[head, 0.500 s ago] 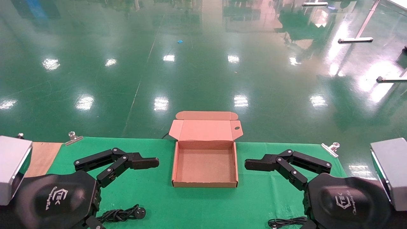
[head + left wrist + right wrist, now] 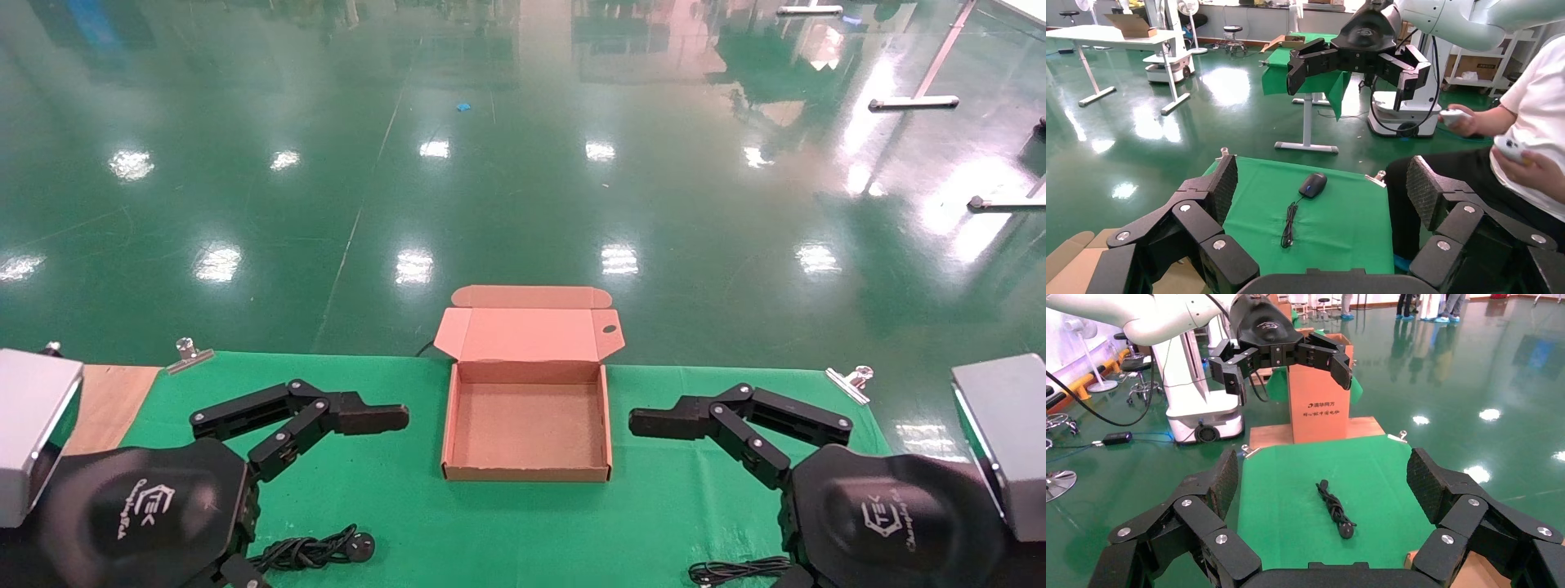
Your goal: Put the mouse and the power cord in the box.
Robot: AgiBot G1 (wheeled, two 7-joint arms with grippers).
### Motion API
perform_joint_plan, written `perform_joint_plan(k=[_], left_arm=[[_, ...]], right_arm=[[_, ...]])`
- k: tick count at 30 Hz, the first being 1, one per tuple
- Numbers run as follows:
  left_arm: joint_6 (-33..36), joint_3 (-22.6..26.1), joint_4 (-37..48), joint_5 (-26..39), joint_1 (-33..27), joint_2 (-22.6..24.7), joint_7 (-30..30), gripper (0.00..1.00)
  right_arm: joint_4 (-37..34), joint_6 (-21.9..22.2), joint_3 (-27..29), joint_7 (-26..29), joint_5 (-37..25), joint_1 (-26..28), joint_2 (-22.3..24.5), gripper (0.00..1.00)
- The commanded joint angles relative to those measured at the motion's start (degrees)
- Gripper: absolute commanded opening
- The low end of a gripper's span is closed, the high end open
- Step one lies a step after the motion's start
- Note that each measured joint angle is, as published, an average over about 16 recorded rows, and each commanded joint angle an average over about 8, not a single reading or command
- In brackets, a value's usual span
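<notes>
Nothing was packed: I saw the box (image 2: pixel 527 425) empty, the mouse (image 2: pixel 1313 184) and power cord (image 2: pixel 315 550) on the counter (image 2: pixel 507 523), both jaws open.

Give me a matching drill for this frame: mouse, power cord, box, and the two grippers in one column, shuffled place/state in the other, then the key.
Things:
1. mouse
2. power cord
3. box
4. left gripper and right gripper

Places/states:
A. centre of the green cloth, lid open, nothing inside
B. near edge of the table on the robot's left side, coiled
C. open, on either side of the box, holding nothing
D. on the cloth on the robot's right side, thin cable trailing

Pairs: 1-D, 2-B, 3-A, 4-C
</notes>
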Motion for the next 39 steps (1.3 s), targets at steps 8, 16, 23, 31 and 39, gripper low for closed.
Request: perform_joint_plan(k=[8, 16, 23, 31, 39], left_arm=[[0.00, 0.00, 0.00, 0.00, 0.00, 0.00, 0.00, 1.00], [0.01, 0.02, 0.00, 0.07, 0.01, -0.05, -0.04, 1.00], [1.47, 0.64, 1.05, 2.50, 0.39, -1.79, 1.27, 1.00], [3.73, 4.35, 5.93, 11.03, -1.20, -2.74, 5.26, 1.00], [2.80, 11.41, 15.58, 27.83, -7.46, 0.39, 12.14, 1.00]], right_arm=[[0.00, 0.00, 0.00, 0.00, 0.00, 0.00, 0.00, 1.00], [0.02, -0.03, 0.03, 0.01, 0.03, -0.02, 0.02, 1.00], [0.94, -0.07, -1.21, -0.84, -3.33, 0.41, 0.06, 1.00], [3.03, -2.05, -7.76, -3.91, -21.86, 7.80, 0.09, 1.00], [2.52, -2.46, -16.22, -7.91, -44.11, 14.91, -1.54, 1.00]])
